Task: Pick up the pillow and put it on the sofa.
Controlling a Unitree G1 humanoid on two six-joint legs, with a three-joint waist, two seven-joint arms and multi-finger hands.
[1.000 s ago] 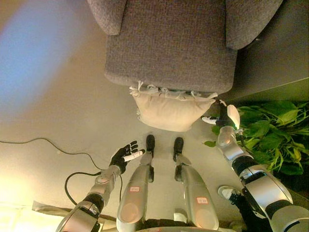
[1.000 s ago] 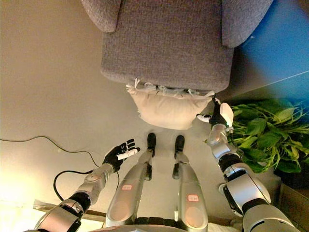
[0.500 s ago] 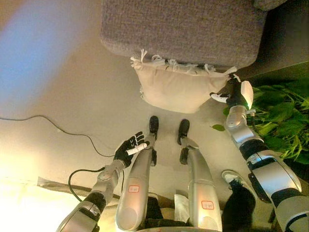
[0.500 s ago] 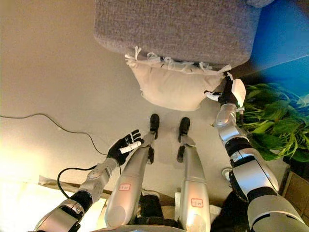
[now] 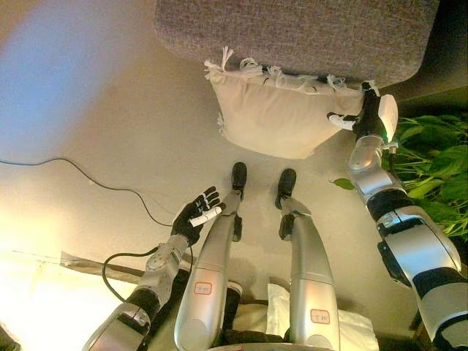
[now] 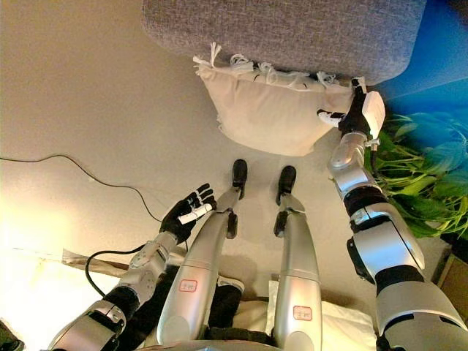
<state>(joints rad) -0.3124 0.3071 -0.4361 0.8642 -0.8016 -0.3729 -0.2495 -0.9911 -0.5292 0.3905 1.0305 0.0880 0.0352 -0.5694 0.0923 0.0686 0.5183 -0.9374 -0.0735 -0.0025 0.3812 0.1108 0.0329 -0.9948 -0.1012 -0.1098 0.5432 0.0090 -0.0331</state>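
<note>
Since a moment ago the right hand (image 5: 368, 117) has stayed open at the right corner of the cream pillow (image 5: 281, 113), its fingers spread by the cloth there, while the whole view has slid so that less of the grey sofa (image 5: 292, 33) shows at the top. That pillow leans on the floor against the sofa's front edge, its fringed top touching the seat base, with a green plant (image 5: 431, 161) just beside the right arm. Down at the lower left the left hand (image 5: 194, 218) hangs over the floor with fingers spread, holding nothing, well apart from the pillow.
</note>
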